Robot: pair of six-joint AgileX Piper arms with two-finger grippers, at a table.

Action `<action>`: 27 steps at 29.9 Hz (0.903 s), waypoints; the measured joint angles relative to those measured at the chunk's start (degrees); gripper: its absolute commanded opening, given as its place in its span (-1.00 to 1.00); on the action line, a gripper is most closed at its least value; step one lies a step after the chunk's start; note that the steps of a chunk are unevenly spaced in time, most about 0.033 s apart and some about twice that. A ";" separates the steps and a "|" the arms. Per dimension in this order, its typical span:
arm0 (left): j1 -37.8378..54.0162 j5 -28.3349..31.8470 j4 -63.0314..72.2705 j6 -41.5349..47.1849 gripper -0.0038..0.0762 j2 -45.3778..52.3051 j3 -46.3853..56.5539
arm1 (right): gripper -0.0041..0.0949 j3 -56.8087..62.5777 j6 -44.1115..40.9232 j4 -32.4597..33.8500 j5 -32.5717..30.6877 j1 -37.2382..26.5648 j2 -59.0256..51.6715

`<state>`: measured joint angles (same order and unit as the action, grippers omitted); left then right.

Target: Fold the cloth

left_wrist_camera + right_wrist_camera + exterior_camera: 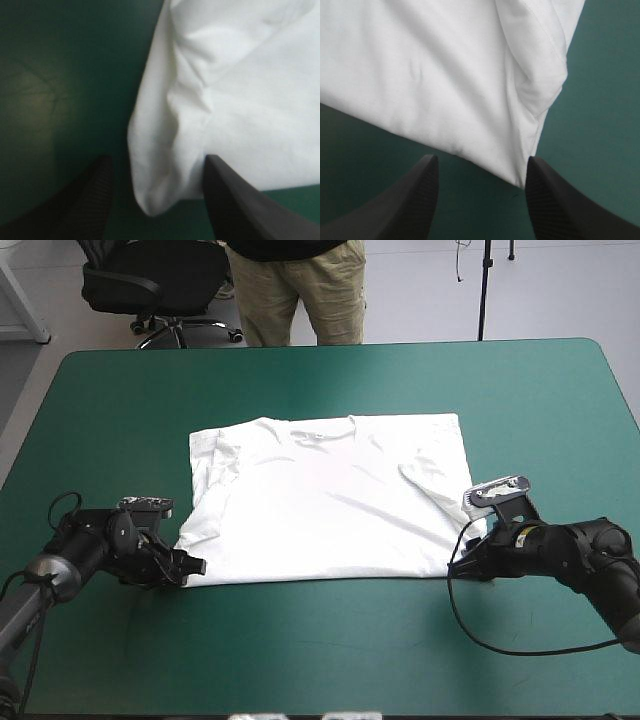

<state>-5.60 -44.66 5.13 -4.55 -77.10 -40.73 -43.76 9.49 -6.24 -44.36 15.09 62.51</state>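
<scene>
Looks like a lab to me: I work at a teal-green covered table (330,380), and beyond it are an office chair (150,280) and a thin stand (484,290) on pale floor (420,290).

T-shirt (235,100) cut off in both wrist views.

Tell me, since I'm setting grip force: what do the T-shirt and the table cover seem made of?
T-shirt: soft, thin fabric, probably cotton knit, matte white; it lies in creases and its corners curl limply. Teal-green cover: smooth, slightly glossy sheet, perhaps vinyl or rubber; a glare patch shows in the left wrist view.
</scene>
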 measured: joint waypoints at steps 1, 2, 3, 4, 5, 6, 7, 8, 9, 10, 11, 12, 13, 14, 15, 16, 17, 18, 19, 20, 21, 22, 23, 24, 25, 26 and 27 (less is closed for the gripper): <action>0.00 -0.10 -0.08 0.00 0.10 -0.75 -0.07 | 0.08 0.07 -0.07 0.00 0.07 0.00 0.00; 0.00 -0.10 -0.08 0.08 0.08 -1.24 -0.14 | 0.08 0.07 -0.18 0.00 0.06 0.00 0.00; 0.00 -0.22 -0.08 0.08 0.02 -1.85 -0.30 | 0.08 0.11 -0.31 0.00 0.18 0.00 0.00; 0.00 -0.52 -0.16 0.08 -0.04 -2.17 -0.43 | 0.08 0.18 -0.47 0.00 0.18 0.00 0.00; 0.00 -1.01 -0.22 0.02 -0.16 -2.66 -0.65 | 0.08 0.23 -0.72 0.00 0.18 0.00 0.00; 0.00 -1.41 -0.22 -0.17 -0.32 -3.02 -0.89 | 0.08 0.29 -1.02 0.15 0.20 0.00 0.00; 0.00 -1.68 -0.34 -0.60 -0.50 -3.20 -1.08 | 0.08 0.28 -1.60 0.51 0.20 0.00 0.00; 0.00 -1.76 -0.34 -1.01 -0.68 -3.29 -1.21 | 0.08 0.28 -2.26 1.06 0.20 0.00 0.00; 0.00 -1.76 -0.34 -1.60 -0.86 -3.42 -1.27 | 0.08 0.28 -3.13 1.82 0.20 0.00 0.00; 0.00 -1.76 -0.02 -2.30 -0.94 -3.48 -1.34 | 0.08 0.28 -3.75 2.52 0.14 -0.08 0.00; 0.00 -1.76 0.44 -2.86 -0.94 -3.54 -1.34 | 0.08 0.28 -4.36 3.13 -0.03 -0.29 0.00; 0.00 -1.76 0.87 -3.27 -0.95 -3.54 -1.34 | 0.08 0.28 -4.66 3.41 -0.32 -0.80 0.00; 0.00 -1.76 1.31 -3.60 -0.95 -3.54 -1.34 | 0.08 0.28 -4.79 3.41 -0.48 -1.33 0.00; 0.00 -1.82 1.55 -3.73 -0.95 -3.59 -1.34 | 0.08 0.28 -4.79 3.41 -0.76 -2.10 0.00; 0.00 -1.89 1.74 -3.78 -0.95 -3.59 -1.34 | 0.08 0.28 -4.55 3.34 -1.05 -3.00 0.00; 0.00 -1.88 1.84 -3.92 -0.95 -3.59 -1.34 | 0.08 0.34 -4.14 3.06 -1.27 -3.74 0.00; 0.00 -1.88 1.88 -4.06 -0.95 -3.59 -1.34 | 0.08 0.35 -3.21 2.47 -1.62 -4.70 0.06; 0.00 -1.88 1.94 -4.18 -0.95 -3.59 -1.34 | 0.08 0.35 -2.02 1.59 -2.04 -5.63 0.39; 0.00 -1.83 1.99 -4.24 -0.95 -3.65 -1.34 | 0.08 0.35 -0.61 0.53 -2.45 -6.48 0.87; 0.00 -1.83 1.99 -4.38 -0.95 -3.65 -1.34 | 0.08 0.35 0.68 -0.52 -2.78 -7.17 1.45; 0.00 -1.83 2.05 -4.43 -0.95 -3.65 -1.34 | 0.08 0.35 1.87 -1.44 -2.84 -7.67 2.40; 0.00 -1.83 2.10 -4.43 -0.95 -3.65 -1.34 | 0.08 0.35 2.71 -2.11 -2.84 -7.91 3.50; 0.00 -1.83 2.17 -4.43 -0.95 -3.65 -1.34 | 0.08 0.35 3.16 -2.54 -2.78 -8.07 4.45; 0.00 -1.83 2.18 -4.43 -0.95 -3.65 -1.34 | 0.08 0.35 3.56 -2.94 -2.54 -8.13 5.74; 0.00 -1.83 2.18 -4.43 -0.95 -3.65 -1.34 | 0.08 0.35 3.76 -3.22 -2.24 -8.13 7.10; 0.00 -1.83 2.18 -4.46 -0.95 -3.65 -1.34 | 0.08 0.35 3.94 -3.44 -1.90 -8.13 8.49; 0.00 -1.89 2.18 -4.46 -0.95 -3.65 -1.34 | 0.07 0.35 4.07 -3.57 -1.37 -8.13 9.89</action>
<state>-5.60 -46.55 7.31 -9.01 -80.75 -42.06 -43.40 13.56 -9.81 -45.74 6.97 72.40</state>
